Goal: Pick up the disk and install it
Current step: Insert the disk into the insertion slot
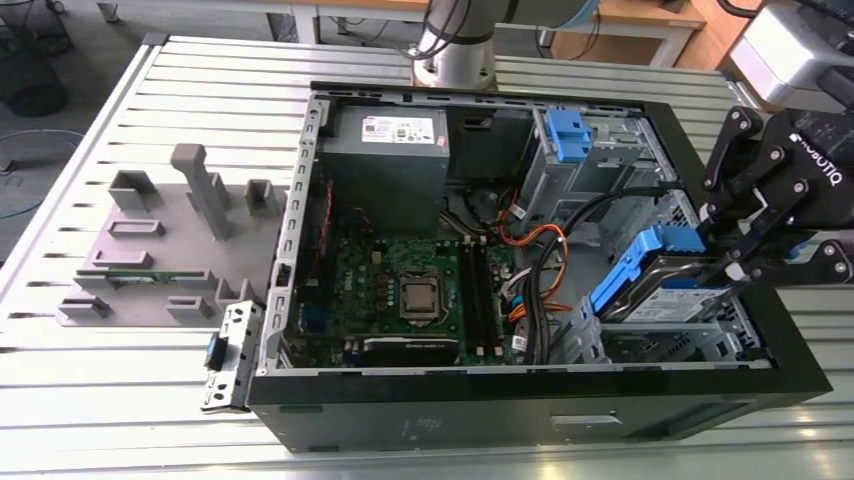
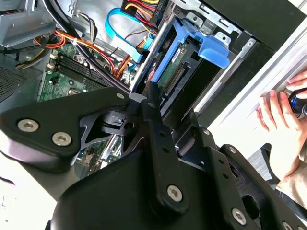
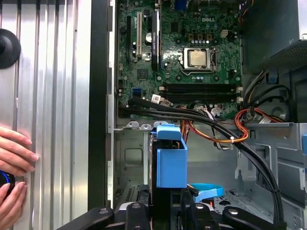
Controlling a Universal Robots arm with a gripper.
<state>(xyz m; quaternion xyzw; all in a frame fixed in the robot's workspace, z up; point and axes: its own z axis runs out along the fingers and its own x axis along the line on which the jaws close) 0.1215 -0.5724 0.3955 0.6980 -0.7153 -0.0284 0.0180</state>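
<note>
The disk point(image 1: 657, 283), silver-grey with a blue carrier frame, sits tilted in the drive bay at the front corner of the open computer case point(image 1: 534, 395), on the exterior view's right. My gripper point(image 1: 729, 268) is shut on its raised end, above the bay. In the first wrist view the disk's blue carrier point(image 3: 171, 162) stands on edge between the black fingers point(image 3: 139, 213). In the second wrist view the disk point(image 2: 178, 61) lies just beyond a black finger point(image 2: 152, 103), its connector edge showing and its blue tab sticking out.
Black and orange cables point(image 1: 561, 235) run beside the bay. The motherboard point(image 1: 400, 290) and power supply point(image 1: 387, 150) fill the case's other side. A blue plastic latch sits on the far bay. A grey fixture point(image 1: 174, 240) lies outside. A person's hand point(image 3: 14, 163) rests by the case.
</note>
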